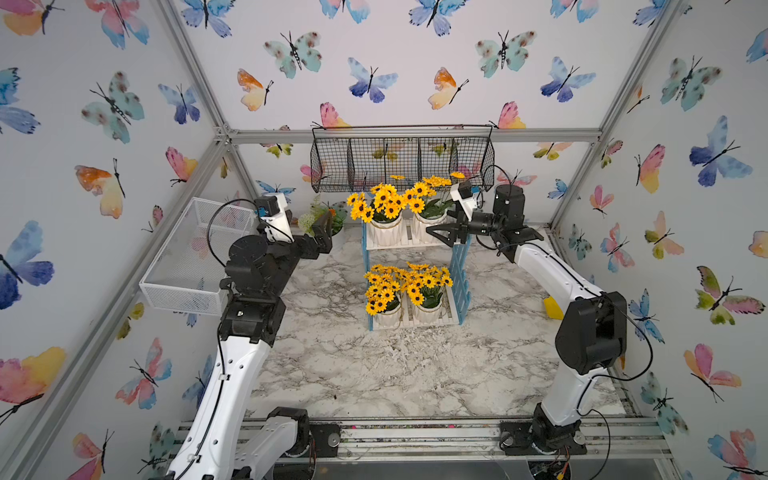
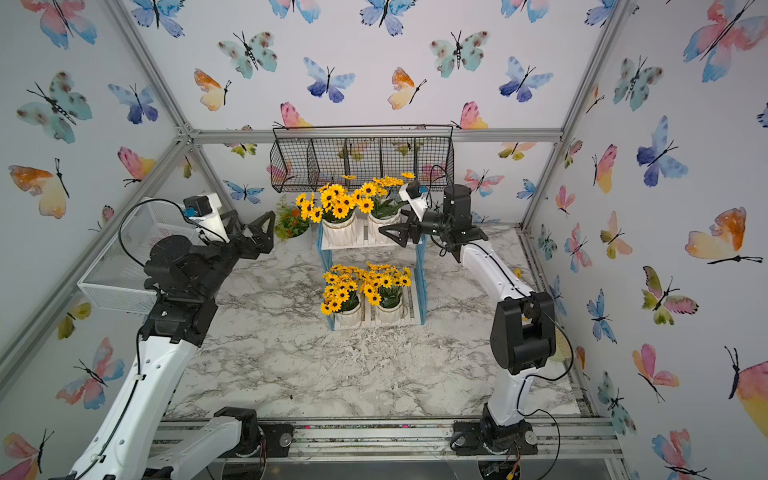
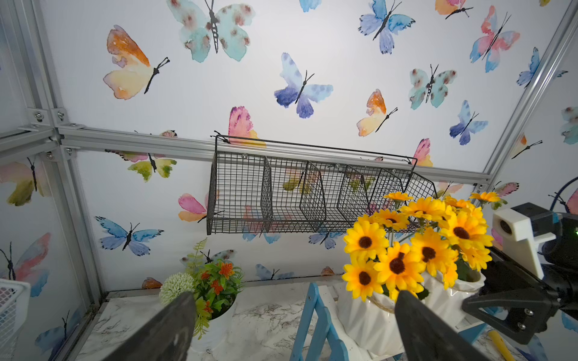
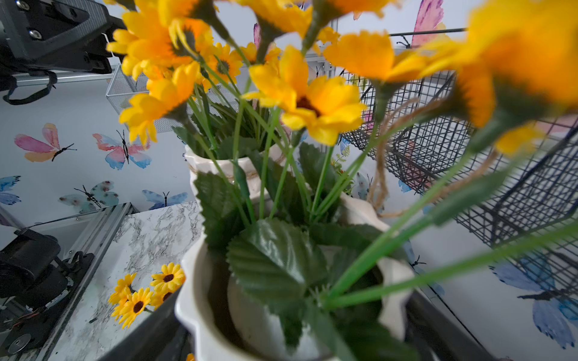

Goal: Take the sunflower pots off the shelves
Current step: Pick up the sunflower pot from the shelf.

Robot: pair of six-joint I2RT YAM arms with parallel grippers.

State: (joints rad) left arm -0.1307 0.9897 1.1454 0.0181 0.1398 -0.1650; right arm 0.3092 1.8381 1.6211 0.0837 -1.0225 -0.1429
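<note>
shelves [image 1: 415, 246]: two-tier rack, standing toward the back of the marble table [image 1: 374, 374]. all four sunflower pots [image 2: 340, 232] are on it, upright.
upper tier: upper left pot [image 1: 385, 232] and upper right pot [image 1: 424, 227], side by side.
lower tier: lower left pot [image 1: 388, 318] and lower right pot [image 1: 428, 312], side by side.
black wire basket [image 1: 401, 162]: divided into compartments, hung on the back wall above the rack.
white mesh basket [image 1: 187, 266]: on the left wall.
mixed-flower pot [image 3: 215, 315]: on the table, left of the rack.
right gripper [image 1: 439, 235]: at the upper tier. in my right wrist view the upper right pot sits between its widely spread jaws. i cannot tell whether they press on it.
left gripper [image 3: 294, 297]: jaws wide apart, holding nothing, near the mixed-flower pot and clear of the rack.
</note>
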